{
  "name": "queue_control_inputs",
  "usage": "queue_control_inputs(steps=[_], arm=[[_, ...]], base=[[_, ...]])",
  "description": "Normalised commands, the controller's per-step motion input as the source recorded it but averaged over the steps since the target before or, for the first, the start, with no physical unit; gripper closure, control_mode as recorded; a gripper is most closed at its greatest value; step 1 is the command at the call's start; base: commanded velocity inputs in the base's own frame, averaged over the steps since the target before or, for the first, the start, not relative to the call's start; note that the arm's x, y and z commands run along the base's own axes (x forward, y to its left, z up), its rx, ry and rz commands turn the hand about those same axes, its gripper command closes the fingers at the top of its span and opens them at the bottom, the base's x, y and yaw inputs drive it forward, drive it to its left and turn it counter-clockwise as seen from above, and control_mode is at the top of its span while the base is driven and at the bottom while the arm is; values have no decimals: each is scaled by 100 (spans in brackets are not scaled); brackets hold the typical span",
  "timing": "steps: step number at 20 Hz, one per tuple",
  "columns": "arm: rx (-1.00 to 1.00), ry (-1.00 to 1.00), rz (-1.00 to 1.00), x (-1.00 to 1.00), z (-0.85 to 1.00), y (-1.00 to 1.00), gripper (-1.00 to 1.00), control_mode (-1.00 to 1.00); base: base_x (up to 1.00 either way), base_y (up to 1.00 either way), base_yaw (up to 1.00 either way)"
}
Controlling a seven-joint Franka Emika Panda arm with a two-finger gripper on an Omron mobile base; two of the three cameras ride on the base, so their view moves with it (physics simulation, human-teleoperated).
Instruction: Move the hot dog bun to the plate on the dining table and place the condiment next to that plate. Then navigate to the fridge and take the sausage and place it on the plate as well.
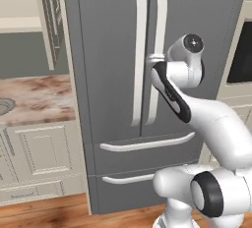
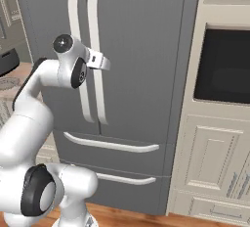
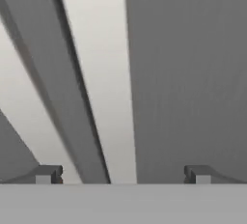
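Observation:
The tall dark grey fridge (image 1: 108,50) (image 2: 141,50) stands right in front of me with both doors shut. My gripper (image 1: 153,57) (image 2: 100,60) (image 3: 123,175) is open and held up close to the two long silver door handles, at mid height. In the hand view the right handle (image 3: 103,73) runs up between my wide-apart fingertips (image 3: 48,174), and they do not grip it. The left handle (image 3: 19,102) slants past on the left. The sausage, hot dog bun, plate, condiment and dining table are out of view.
A marbled counter (image 1: 39,99) over cream cabinets lies left of the fridge. A built-in dark oven (image 2: 224,64) in cream cabinetry stands to the right. Two fridge drawers with curved handles (image 1: 147,143) sit below the doors. The floor is wood.

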Motion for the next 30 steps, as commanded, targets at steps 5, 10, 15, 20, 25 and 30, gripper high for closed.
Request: queue_control_inputs(steps=[5, 10, 15, 20, 25, 30], arm=[[3, 5, 0, 90, 0, 0, -100, -100], [0, 2, 0, 68, 0, 0, -100, -100], [0, -1, 0, 33, -17, 3, -100, -100], [0, -5, -3, 1, -26, 3, 100, -100], [0, -11, -11, -14, -2, -15, 100, -100], [0, -18, -12, -66, 19, -57, 100, -100]], base=[[0, 0, 0], [0, 0, 0], [0, 0, 0], [0, 0, 0], [0, 0, 0], [0, 0, 0]])
